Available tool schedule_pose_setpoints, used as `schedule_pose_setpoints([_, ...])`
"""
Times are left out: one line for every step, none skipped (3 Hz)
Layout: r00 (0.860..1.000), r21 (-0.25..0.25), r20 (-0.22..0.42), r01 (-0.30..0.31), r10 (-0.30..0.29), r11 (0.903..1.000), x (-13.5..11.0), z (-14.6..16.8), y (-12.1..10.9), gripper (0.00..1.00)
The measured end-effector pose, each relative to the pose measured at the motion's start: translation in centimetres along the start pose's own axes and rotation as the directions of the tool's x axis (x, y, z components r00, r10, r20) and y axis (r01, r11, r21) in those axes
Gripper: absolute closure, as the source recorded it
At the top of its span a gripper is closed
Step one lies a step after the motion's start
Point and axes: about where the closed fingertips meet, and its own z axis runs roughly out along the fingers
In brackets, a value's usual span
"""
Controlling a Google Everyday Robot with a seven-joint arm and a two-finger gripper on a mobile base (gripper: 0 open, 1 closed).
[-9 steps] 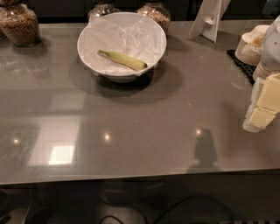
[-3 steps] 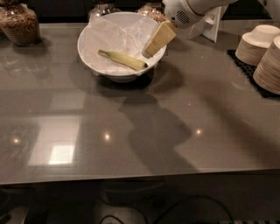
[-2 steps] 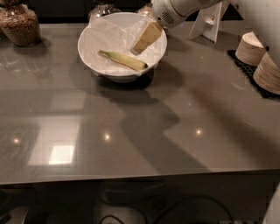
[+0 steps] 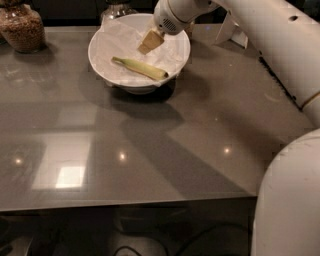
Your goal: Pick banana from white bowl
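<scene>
The white bowl (image 4: 107,70), large and lined with crumpled white paper, sits on the grey table at the back, left of centre. The yellow-green banana (image 4: 140,68) lies in it, slanting from upper left to lower right. My gripper (image 4: 150,42) hangs over the bowl's back right part, just above and behind the banana, apart from it. Its tan fingers (image 4: 152,40) point down and to the left. My white arm reaches in from the right.
A glass jar of brown nuts (image 4: 22,27) stands at the back left. Another jar (image 4: 116,8) stands behind the bowl. A white stand (image 4: 231,31) is at the back right. The arm's shadow crosses the grey table (image 4: 150,165).
My arm swung in from the right edge and now covers the stacked dishes. The gripper moved left over the bowl and came down closer to the banana. The banana has not moved.
</scene>
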Motion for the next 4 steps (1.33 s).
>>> schedule_pose_setpoints([0.999,-0.018,-0.053,-0.003,0.002,0.9998,0.6,1.9,0.7,0.51])
schedule_pose_setpoints([0.994,-0.046,-0.112,-0.013,0.007,0.9989,1.8,3.9,1.6,0.48])
schedule_pose_setpoints([0.986,-0.074,-0.164,-0.035,0.022,0.9966,3.2,5.8,2.4,0.44])
schedule_pose_setpoints([0.978,-0.097,-0.203,-0.059,0.038,0.9935,4.6,7.7,2.9,0.45])
